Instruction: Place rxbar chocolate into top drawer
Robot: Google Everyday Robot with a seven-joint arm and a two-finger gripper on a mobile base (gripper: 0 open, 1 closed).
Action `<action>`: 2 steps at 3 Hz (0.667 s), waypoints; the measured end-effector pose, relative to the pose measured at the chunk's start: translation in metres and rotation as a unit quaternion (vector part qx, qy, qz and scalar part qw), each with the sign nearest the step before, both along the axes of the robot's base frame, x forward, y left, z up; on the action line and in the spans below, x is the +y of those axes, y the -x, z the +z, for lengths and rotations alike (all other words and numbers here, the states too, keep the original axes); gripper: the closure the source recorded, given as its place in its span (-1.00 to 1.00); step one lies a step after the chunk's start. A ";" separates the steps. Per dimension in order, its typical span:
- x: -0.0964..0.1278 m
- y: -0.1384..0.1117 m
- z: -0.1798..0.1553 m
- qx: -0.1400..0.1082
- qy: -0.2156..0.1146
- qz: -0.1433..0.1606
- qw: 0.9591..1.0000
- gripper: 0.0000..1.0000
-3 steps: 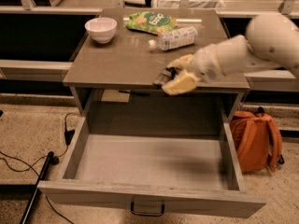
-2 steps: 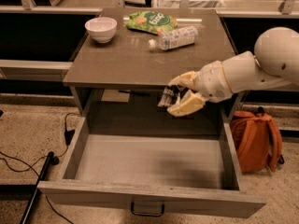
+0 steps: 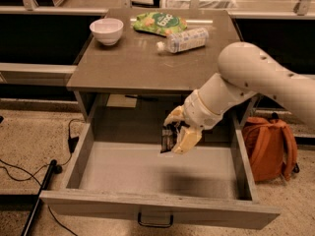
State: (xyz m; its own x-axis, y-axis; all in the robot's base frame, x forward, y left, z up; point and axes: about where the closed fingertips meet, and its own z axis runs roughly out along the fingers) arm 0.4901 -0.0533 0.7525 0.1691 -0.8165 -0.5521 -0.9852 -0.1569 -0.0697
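My gripper (image 3: 176, 132) is letting go of the rxbar chocolate (image 3: 168, 137), a small flat black bar with pale lettering, upright between the pale fingers. It hangs inside the open top drawer (image 3: 83, 154), just above the pale grey floor near the drawer's back middle. The drawer is pulled far out, with its dark metal handle (image 3: 155, 220) on the front. My white arm reaches in from the right, over the drawer's right wall.
On the tabletop (image 3: 133, 68) stand a white bowl (image 3: 107, 31), a green chip bag (image 3: 160, 22) and a clear plastic bottle (image 3: 183, 40) lying on its side. An orange backpack (image 3: 269, 144) sits on the floor at the right. Cables and a dark pole (image 3: 38, 200) lie left.
My gripper has moved down and toward the front with the bar, from the tabletop's front edge into the open drawer. The drawer and the tabletop things have not moved.
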 end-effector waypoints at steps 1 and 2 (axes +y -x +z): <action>0.015 -0.032 -0.036 0.012 0.031 -0.017 0.999 0.01; 0.020 -0.049 -0.066 0.025 0.016 -0.089 0.996 -0.44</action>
